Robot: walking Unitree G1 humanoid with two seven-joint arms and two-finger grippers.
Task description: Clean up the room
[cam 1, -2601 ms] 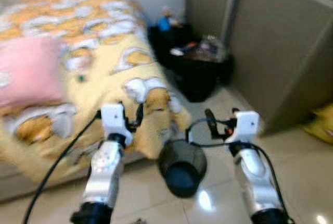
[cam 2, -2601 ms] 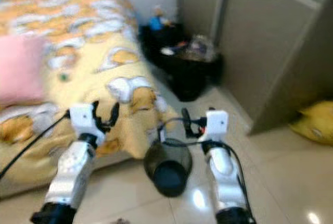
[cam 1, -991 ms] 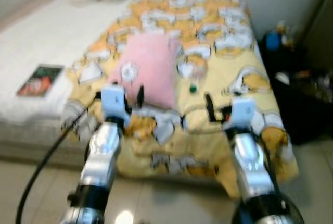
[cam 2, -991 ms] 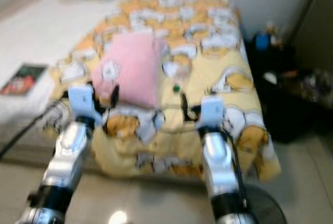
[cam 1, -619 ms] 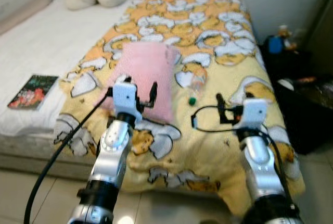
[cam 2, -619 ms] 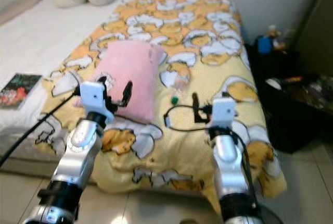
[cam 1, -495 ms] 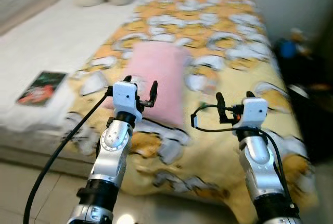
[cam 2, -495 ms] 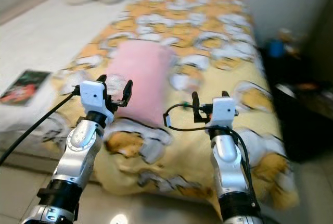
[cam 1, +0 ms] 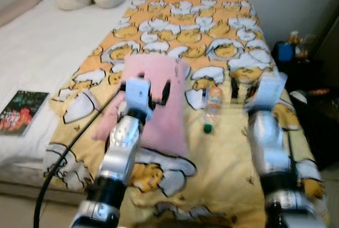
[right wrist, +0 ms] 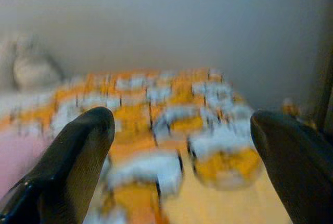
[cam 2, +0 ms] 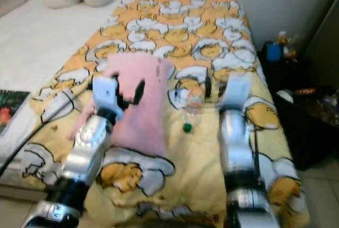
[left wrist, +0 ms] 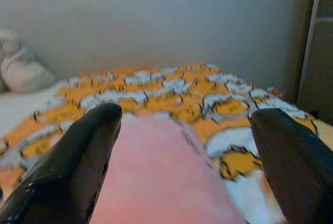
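Book (cam 1: pixel 21 111) cover lettering too blurred to read; bottle (cam 1: pixel 212 106) label likewise.

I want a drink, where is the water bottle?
The plastic bottle lies on the yellow blanket on the bed, just right of the pink pillow, its green cap toward the robot, between the two raised arms in the eye views.

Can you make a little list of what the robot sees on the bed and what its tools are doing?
bed cover: yellow blanket with egg cartoon print
pillow: pink pillow, lying on the blanket
bottle: plastic bottle with green cap, beside the pillow
book: book on the white sheet
left tool: left tool open, above the pillow
right tool: right tool open, holding nothing
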